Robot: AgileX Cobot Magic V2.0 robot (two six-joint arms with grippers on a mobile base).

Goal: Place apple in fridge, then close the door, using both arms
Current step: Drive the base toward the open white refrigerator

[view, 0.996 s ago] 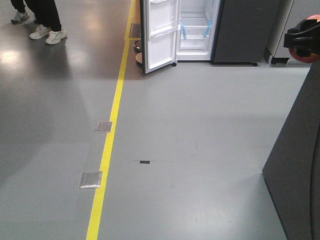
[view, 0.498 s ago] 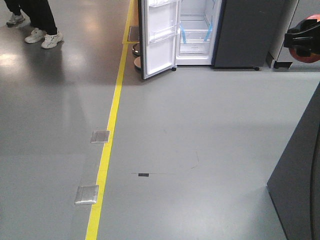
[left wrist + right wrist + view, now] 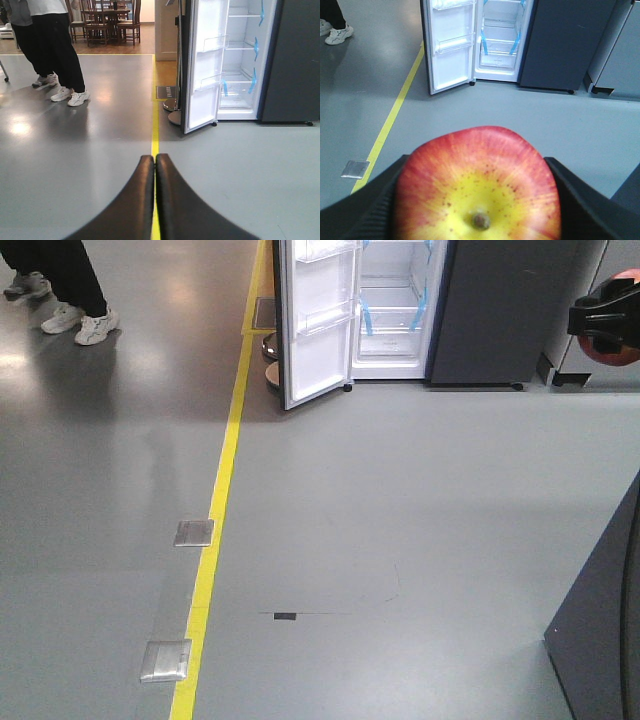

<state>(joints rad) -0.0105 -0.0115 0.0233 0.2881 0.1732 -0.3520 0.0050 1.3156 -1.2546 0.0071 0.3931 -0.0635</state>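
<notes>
Well short of the fridge [image 3: 502, 60], its opening dead ahead, my right fingers [image 3: 365, 210] clamp the apple [image 3: 477, 185]; left fingers [image 3: 130, 200] sit pressed together, empty.

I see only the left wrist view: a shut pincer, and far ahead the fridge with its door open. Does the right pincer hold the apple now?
Observer: Yes. The right pincer is shut on the apple, with the stem dimple toward its camera.
Operator: Is anything lying between us and the fridge?
Observer: In the front view, two flat metal plates lie beside the yellow line, on its left.
Operator: And on the right side?
Observer: A dark grey panel fills the lower right corner of the front view.
</notes>
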